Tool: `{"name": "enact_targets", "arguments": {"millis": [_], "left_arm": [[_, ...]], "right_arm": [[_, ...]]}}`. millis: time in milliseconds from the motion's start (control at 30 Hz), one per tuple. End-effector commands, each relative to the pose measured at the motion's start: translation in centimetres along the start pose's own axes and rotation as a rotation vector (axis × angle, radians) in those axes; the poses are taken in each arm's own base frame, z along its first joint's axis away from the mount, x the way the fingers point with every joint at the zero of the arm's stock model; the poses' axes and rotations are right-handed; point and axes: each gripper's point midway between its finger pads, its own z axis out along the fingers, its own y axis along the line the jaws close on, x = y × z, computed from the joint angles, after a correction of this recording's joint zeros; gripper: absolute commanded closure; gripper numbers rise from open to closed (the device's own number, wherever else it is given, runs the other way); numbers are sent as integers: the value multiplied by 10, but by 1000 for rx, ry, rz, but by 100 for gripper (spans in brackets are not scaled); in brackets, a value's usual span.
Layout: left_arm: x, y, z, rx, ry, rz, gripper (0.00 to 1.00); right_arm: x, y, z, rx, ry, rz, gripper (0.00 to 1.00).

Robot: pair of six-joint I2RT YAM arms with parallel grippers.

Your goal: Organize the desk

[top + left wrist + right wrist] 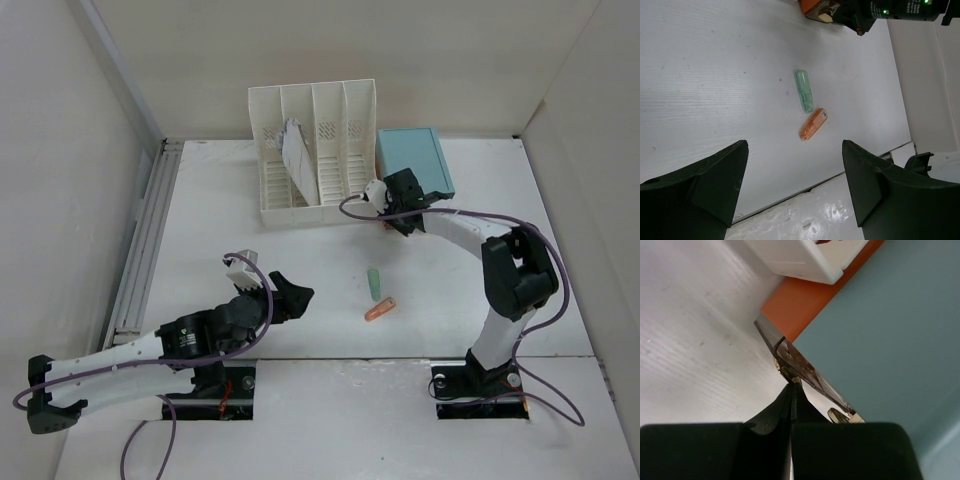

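Observation:
The desk (220, 230) is a white tabletop with walls round it. On it lie a pale green capsule-shaped piece (375, 283) (804, 90) and, just nearer, an orange one (380, 309) (813, 124). My left gripper (295, 297) (795, 145) hovers open to their left, nothing between its fingers. My right gripper (398, 224) (791, 386) is shut, its tips against a dark metal strip (805, 371) at the edge of an orange panel (800, 305) (815, 7) beside the light-blue drawer box (415, 158) (890, 330). Nothing visible sits between its fingers.
A white slotted file rack (315, 150) (800, 260) stands at the back, with a sheaf of papers (297, 150) leaning in one slot. A grey metal rail (145, 240) runs along the desk's left edge. The desk's near edge (790, 197) lies some way nearer than my left fingers.

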Motion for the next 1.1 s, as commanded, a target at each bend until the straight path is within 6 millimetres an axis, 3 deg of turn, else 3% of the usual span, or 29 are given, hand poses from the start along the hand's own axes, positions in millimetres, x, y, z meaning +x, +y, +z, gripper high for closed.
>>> {"name": "enact_targets", "arguments": {"millis": [0,367,400,433,500,533,567,600,633,667,733,767,800,833,867,933,967,1067], "left_arm": [[-17,-21,-6,59,-34,-31,27],[-18,-17,-11,63,-35,-43,27],[-18,-17,-11,63,-35,-43,27],[-18,-17,-11,63,-35,-43,27],[-21,-18,-13,68,-39,-47,27],[-21,-18,-13,68,-39,-47,27],[-21,-18,-13,68,-39,-35,27],[-21,-21,-13,80,-36,-41,27],[-22,-23,-13,86,-40,-37,27],[-22,-24,-12,94,-46,-32,27],[-24,-29,-13,115,-48,-34,27],[-23,-30,-11,114,-48,-33,27],[-23,-35,-10,132,-49,-31,27],[-20,-36,-8,133,-37,-12,27],[-19,-39,-5,136,-38,-14,27],[-15,-42,-3,147,-21,-1,27],[-16,-44,-3,147,-21,10,27],[-14,-51,1,163,-20,13,27]], "right_arm": [[-2,-40,5,250,-9,89,100],[-8,-45,-10,356,-37,39,100],[-8,-34,-11,312,-38,19,100],[-15,-32,-23,271,-65,-16,100],[-21,3,-34,75,-130,-67,100],[-25,10,-44,33,-170,-70,100],[-37,6,-70,44,-253,-53,96],[-42,7,-83,33,-300,-42,82],[-44,4,-96,51,-331,-27,44],[-48,-3,-124,92,-407,16,36],[-49,-27,-149,171,-501,120,14],[-41,-28,-150,160,-524,227,1],[-39,-34,-161,162,-567,297,1],[-28,-46,-159,172,-559,378,1],[-23,-46,-159,140,-550,448,33],[-20,-43,-156,58,-539,517,76],[-7,-44,-150,26,-495,584,86],[1,-34,-137,-132,-506,765,89]]}}
